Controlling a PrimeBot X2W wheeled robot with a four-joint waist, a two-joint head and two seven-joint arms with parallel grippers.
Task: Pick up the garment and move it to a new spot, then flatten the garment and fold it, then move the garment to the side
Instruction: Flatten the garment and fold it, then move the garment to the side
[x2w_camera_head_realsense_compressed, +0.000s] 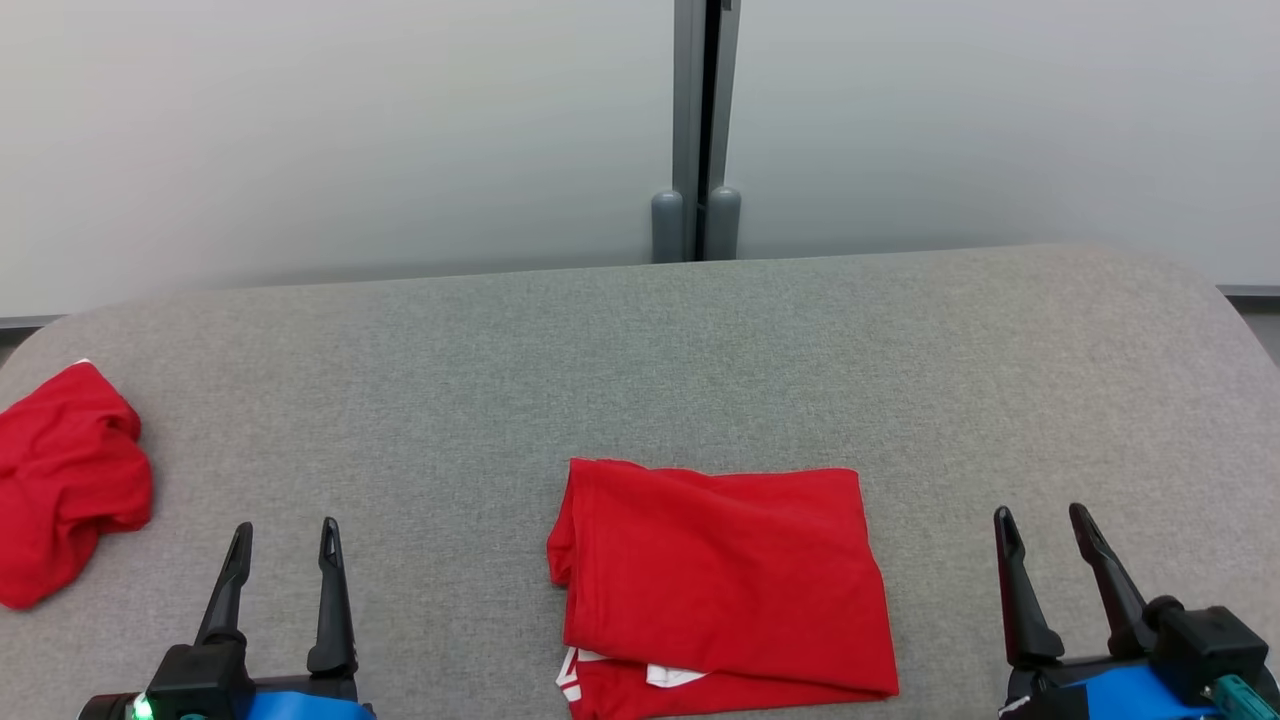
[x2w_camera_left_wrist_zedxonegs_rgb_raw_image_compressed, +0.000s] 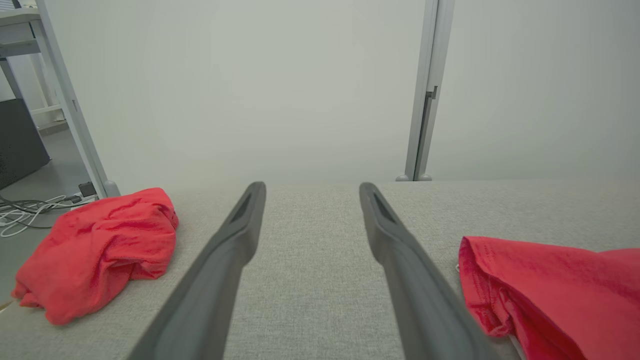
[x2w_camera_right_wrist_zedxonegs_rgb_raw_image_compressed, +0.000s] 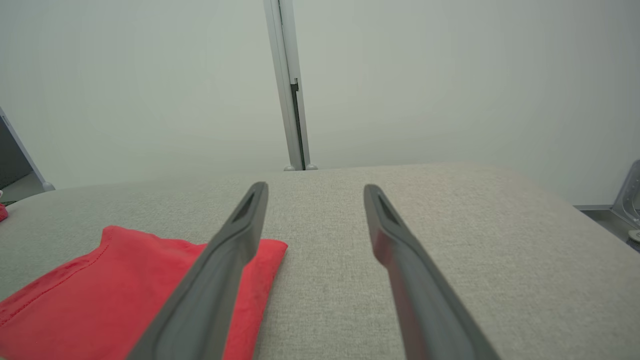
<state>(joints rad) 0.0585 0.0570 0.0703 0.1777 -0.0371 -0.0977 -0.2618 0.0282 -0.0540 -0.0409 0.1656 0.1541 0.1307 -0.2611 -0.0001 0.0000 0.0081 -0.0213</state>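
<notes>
Between the released left tool (x2w_camera_head_realsense_compressed: 286, 525) and released right tool (x2w_camera_head_realsense_compressed: 1042, 510), the folded garment (x2w_camera_head_realsense_compressed: 720, 580) lies, edges clear of both.

Looks like a lab: frosted partition panels (x2w_camera_head_realsense_compressed: 300, 130), loose floor cables (x2w_camera_left_wrist_zedxonegs_rgb_raw_image_compressed: 25, 212).

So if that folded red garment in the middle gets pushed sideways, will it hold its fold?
Probably floppy: the folded red garment lies in soft layers with a puckered left edge, so lifted by one corner it would likely unfold. Pushed, it may bunch rather than glide, since the grey table cover looks textured. It looks thin, so likely light.
</notes>
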